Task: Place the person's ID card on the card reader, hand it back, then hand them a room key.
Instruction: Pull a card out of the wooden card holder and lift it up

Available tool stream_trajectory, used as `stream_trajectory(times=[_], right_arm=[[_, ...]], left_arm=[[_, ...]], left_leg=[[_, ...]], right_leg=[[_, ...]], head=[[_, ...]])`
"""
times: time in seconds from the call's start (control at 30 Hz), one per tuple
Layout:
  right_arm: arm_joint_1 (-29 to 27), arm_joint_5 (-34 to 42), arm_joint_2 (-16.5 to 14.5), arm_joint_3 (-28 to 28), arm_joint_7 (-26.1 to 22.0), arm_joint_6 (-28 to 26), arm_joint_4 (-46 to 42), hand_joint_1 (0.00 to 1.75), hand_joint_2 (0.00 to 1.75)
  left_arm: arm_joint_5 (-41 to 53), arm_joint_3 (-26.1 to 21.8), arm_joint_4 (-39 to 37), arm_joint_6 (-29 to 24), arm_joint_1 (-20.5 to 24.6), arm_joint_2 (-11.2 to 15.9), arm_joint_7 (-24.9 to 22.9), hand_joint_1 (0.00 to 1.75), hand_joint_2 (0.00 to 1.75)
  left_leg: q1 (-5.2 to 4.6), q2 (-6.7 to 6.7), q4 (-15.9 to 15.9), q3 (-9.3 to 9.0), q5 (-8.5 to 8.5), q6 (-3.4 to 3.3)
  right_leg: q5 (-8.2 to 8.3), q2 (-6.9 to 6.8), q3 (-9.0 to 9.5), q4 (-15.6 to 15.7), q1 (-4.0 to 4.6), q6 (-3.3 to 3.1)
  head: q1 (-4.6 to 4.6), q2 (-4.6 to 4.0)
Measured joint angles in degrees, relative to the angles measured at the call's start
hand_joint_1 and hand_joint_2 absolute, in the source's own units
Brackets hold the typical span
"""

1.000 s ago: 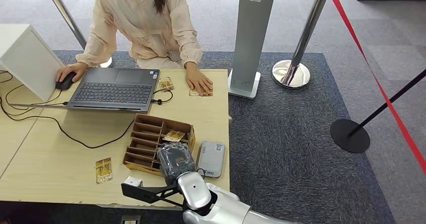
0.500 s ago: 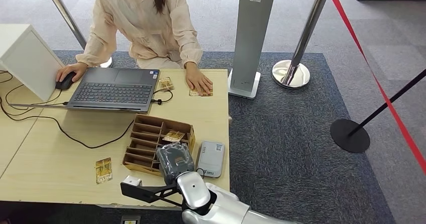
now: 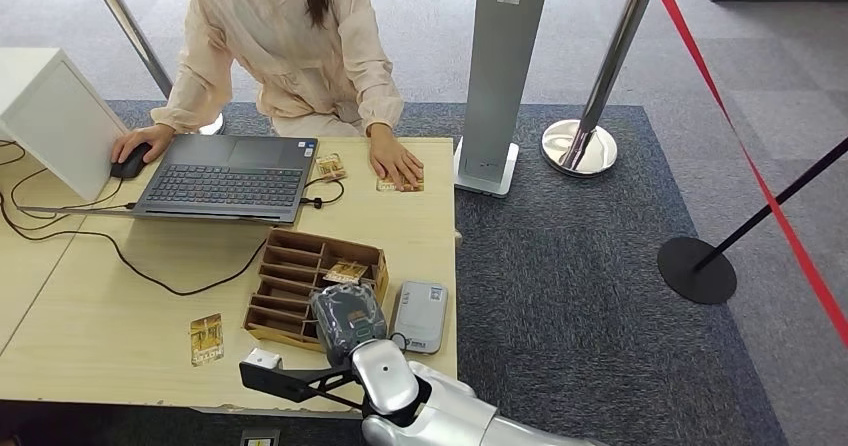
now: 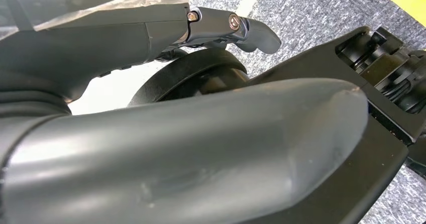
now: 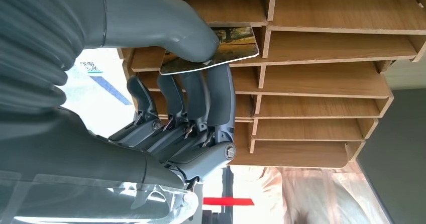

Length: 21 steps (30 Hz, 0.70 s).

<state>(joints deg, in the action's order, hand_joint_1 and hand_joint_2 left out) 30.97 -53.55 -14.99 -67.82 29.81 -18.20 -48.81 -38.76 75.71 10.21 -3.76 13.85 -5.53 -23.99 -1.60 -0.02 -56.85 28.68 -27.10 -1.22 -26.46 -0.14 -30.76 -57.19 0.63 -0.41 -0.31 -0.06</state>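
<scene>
My right hand [image 3: 347, 323] hovers over the near right corner of the wooden slotted box [image 3: 288, 288]. In the right wrist view my right hand [image 5: 191, 83] pinches a gold-printed room key card [image 5: 231, 47] between thumb and fingers, just at a slot of the box [image 5: 326, 78]. The same card [image 3: 345, 271] pokes out beyond the hand in the head view. A grey card reader [image 3: 420, 316] lies right of the box. At the table's far edge the person's hand [image 3: 398, 164] rests on another card [image 3: 410, 184]. My left hand [image 4: 236, 28] hangs low, holding nothing, fingers apart.
Loose cards lie near the laptop [image 3: 330, 167] and on the near left table [image 3: 207, 338]. An open laptop [image 3: 225, 178], its cable, a mouse [image 3: 130, 161] and a white box [image 3: 50, 116] fill the left. A kiosk post [image 3: 500, 76] and rope stanchions [image 3: 580, 146] stand to the right.
My right forearm has stayed in place; the hand still pinches the card at the box. The person has not moved.
</scene>
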Motion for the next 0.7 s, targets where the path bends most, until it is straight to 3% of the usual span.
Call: stream_trajectory(times=[0.6,0.7], right_arm=[[0.2,-3.9,0.6,0.0,2.2,0.5,-8.7,1.28,1.75],[0.2,-5.0,1.0,0.0,2.9,1.1,-11.6,1.23,1.75]], left_arm=[[0.0,0.0,0.0,-0.7,-0.3,0.0,0.7,0.0,0.0],[-0.1,0.0,0.0,-1.8,-0.9,0.0,2.5,0.0,0.0]], left_leg=[[0.0,0.0,0.0,0.0,0.01,0.01],[0.0,0.01,0.0,0.0,0.0,0.01]], right_leg=[[0.0,0.0,0.0,0.0,0.0,0.0],[0.0,0.0,0.0,0.0,0.0,0.0]], head=[[0.01,0.0],[0.01,-0.01]])
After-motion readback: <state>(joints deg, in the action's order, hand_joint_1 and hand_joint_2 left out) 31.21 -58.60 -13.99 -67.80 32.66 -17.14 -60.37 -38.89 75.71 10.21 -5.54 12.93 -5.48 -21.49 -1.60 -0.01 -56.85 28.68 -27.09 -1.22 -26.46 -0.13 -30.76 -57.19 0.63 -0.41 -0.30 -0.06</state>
